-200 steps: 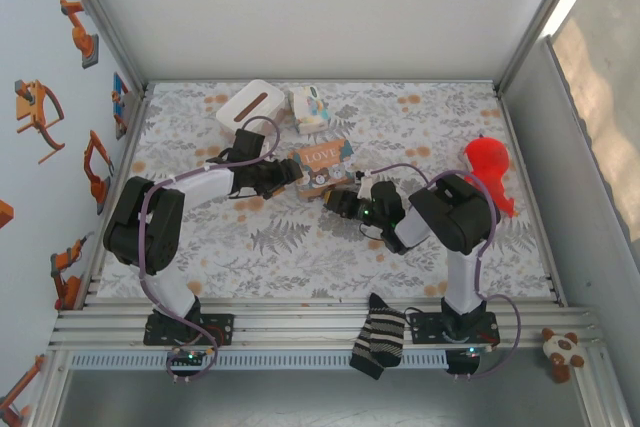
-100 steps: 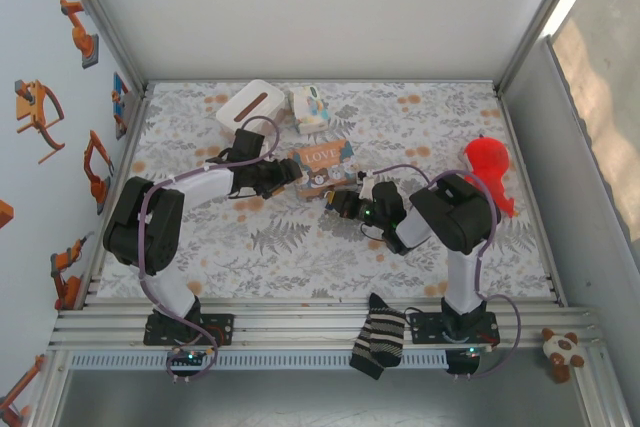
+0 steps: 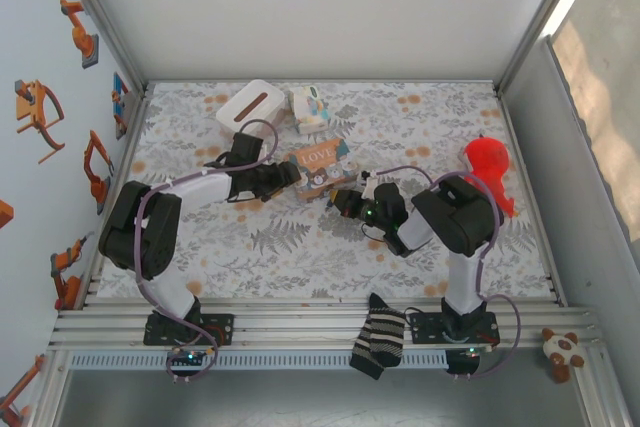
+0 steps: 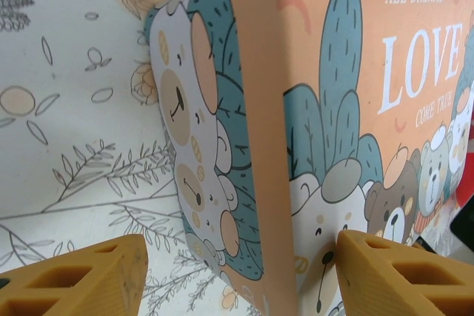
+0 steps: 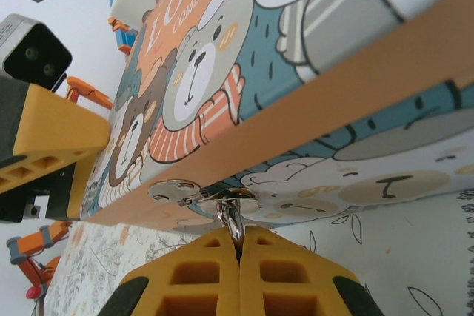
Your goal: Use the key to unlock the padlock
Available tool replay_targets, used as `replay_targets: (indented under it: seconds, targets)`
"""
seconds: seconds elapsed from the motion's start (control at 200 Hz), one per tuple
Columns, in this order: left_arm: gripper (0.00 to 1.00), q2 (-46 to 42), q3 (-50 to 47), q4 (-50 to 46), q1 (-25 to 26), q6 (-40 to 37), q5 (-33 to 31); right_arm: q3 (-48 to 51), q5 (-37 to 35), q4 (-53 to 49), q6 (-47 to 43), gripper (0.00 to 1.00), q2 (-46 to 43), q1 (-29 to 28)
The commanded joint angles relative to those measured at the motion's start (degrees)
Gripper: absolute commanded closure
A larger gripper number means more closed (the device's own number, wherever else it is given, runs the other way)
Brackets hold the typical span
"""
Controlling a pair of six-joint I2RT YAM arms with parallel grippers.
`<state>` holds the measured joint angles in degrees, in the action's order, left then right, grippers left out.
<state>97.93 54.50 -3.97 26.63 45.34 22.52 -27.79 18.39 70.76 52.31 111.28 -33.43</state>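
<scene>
right end effector (image 5: 238, 248) pinched shut on silver shackle loop (image 5: 231, 216), seemingly the padlock's, hanging at round metal clasp (image 5: 172, 190) of brown cartoon-printed love box (image 4: 326, 109); lock body hidden under fingers; left end effector (image 4: 237, 279) wide astride box corner; brace box, avoid twisting loop

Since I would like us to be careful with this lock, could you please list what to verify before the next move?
1. Right tool shut on the metal loop hanging at the clasp: ok.
2. Left tool open, straddling a corner of the LOVE box: ok.
3. Left tool's pads pressing firmly on the box: cannot tell.
4. Padlock body told apart from that loop: cannot tell.
5. Key held in either tool: no.
6. Tools apart, on opposite sides of the box: ok.
</scene>
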Motion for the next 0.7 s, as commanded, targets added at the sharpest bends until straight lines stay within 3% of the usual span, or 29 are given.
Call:
replay_targets:
  seconds: [0.0, 0.691]
  targets:
    - [0.34, 0.50, -3.45, -7.37, 0.44, -0.19, -3.18, 0.38, -3.97, 2.50, 1.12, 1.00, -2.64, 0.36]
    - [0.34, -1.73, -7.89, -5.85, 1.31, 1.76, -3.67, -0.95, -16.20, 5.71, 9.28, 1.00, -0.85, 0.41]
